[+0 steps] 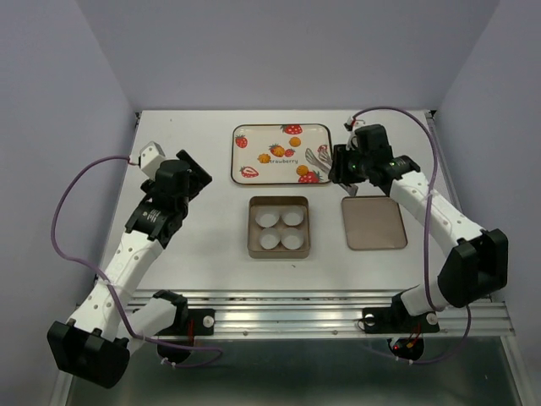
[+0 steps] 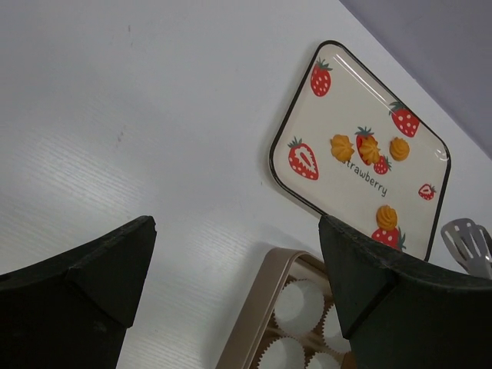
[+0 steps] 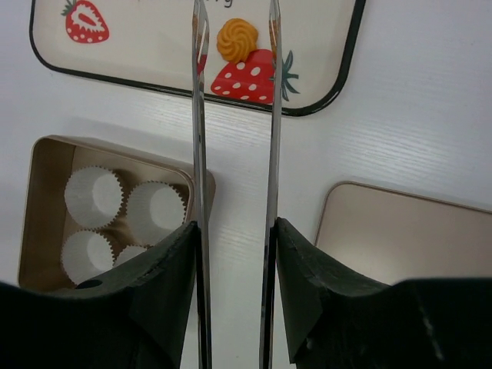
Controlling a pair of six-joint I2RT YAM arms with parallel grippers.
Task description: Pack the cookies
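Several small orange-yellow cookies (image 1: 276, 150) lie on the strawberry-print tray (image 1: 254, 139) at the back; the left wrist view shows them too (image 2: 368, 147). My right gripper (image 3: 234, 231) is shut on a pair of metal tongs (image 3: 201, 154). The two tong blades stand apart, and their tips are still in the air near the tray's right end. The tong tips (image 2: 465, 242) also show past the tray in the left wrist view. My left gripper (image 2: 234, 231) hangs open and empty above the table, left of the tin (image 2: 261, 307).
The square gold tin (image 1: 252, 228) in front of the tray holds several white paper cups (image 3: 154, 211). Its flat lid (image 1: 374, 222) lies to the right of it. The tray's dark rim (image 3: 323, 104) runs just beyond the tin.
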